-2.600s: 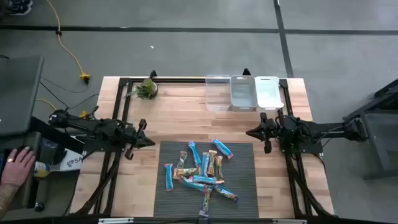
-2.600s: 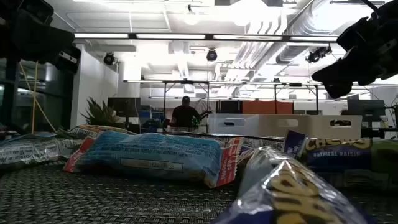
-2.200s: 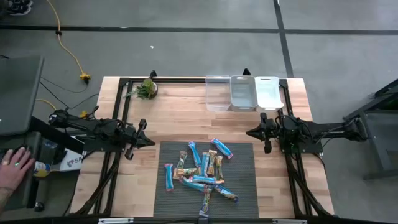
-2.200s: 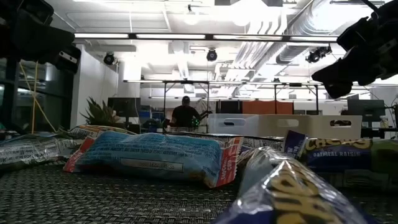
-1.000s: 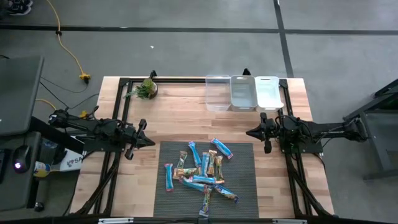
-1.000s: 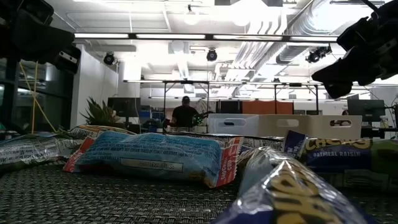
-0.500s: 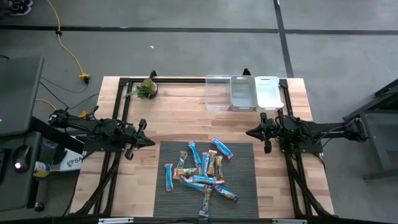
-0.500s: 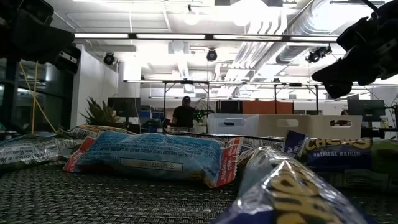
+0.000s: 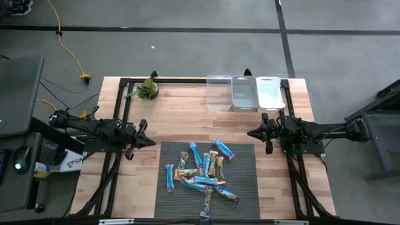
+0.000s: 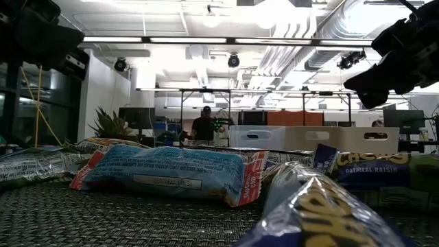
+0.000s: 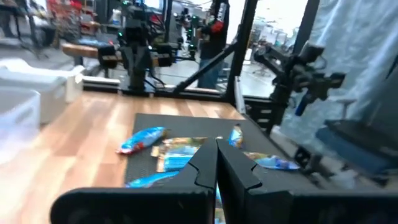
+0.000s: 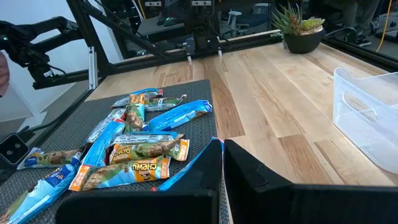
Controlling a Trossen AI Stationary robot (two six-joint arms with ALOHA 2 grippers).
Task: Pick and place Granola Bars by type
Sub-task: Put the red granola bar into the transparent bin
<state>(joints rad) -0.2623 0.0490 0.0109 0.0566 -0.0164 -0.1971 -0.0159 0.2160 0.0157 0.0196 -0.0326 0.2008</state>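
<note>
The granola bars (image 9: pixel 203 172) lie in a loose heap on a dark ribbed mat, mostly blue wrappers with some orange and tan among them; some overlap. They also show in the low view (image 10: pixel 164 175), the left wrist view (image 11: pixel 174 149) and the right wrist view (image 12: pixel 137 146). My left gripper (image 9: pixel 152 142) hovers shut at the mat's far left corner, pointing at the bars (image 11: pixel 216 163). My right gripper (image 9: pixel 249 133) hovers shut just off the mat's far right corner (image 12: pixel 222 163). Neither touches a bar.
Three plastic bins (image 9: pixel 244 92) stand in a row at the table's far edge, right of centre; the nearest one shows in the right wrist view (image 12: pixel 367 118). A small potted plant (image 9: pixel 148 89) sits at the far left. Bare wood lies between mat (image 9: pixel 247 187) and bins.
My left arm has stirred slightly, as the low view shows, while its gripper stays over nearly the same spot. The bars and my right arm have kept still.
</note>
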